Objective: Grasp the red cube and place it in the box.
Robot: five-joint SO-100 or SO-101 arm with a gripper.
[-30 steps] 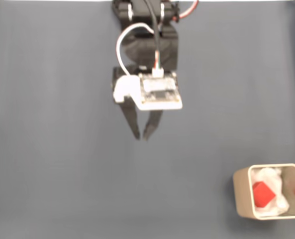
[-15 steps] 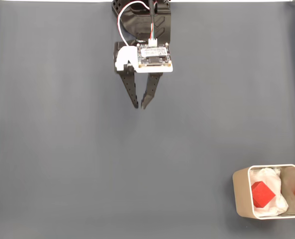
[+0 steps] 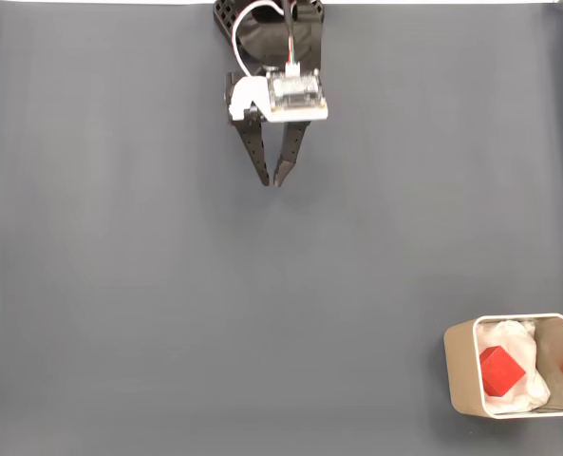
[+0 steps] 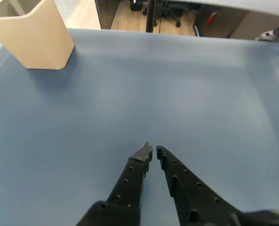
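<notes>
Blue-grey table mat [image 3: 120, 285], plain; wood floor and chair legs beyond its far edge in the wrist view. Beige box [image 3: 459, 372] at the mat's lower right corner in the fixed view, red cube [image 3: 500, 370] inside on crumpled white paper [image 3: 518, 334]. Gripper [image 3: 272, 181] near the mat's top edge, well apart from the box, fingertips nearly together, empty.

Office, swivel chair [image 4: 170, 14], wood floor [image 4: 125, 16], blue tabletop [image 4: 177, 84]

Fixed view: even, diffuse light, medium brightness; grey mat [image 3: 120, 285] uniformly lit, no glare. Focus sharp across frame, no motion blur. Thin overexposed white strip along top edge. Soft faint shadow beside box [image 3: 459, 366] (on its left). Wrist view: cooler blue cast, mild wide-angle stretch at edges; soft shadow under box [image 4: 33, 35]; background beyond table slightly soft.
</notes>
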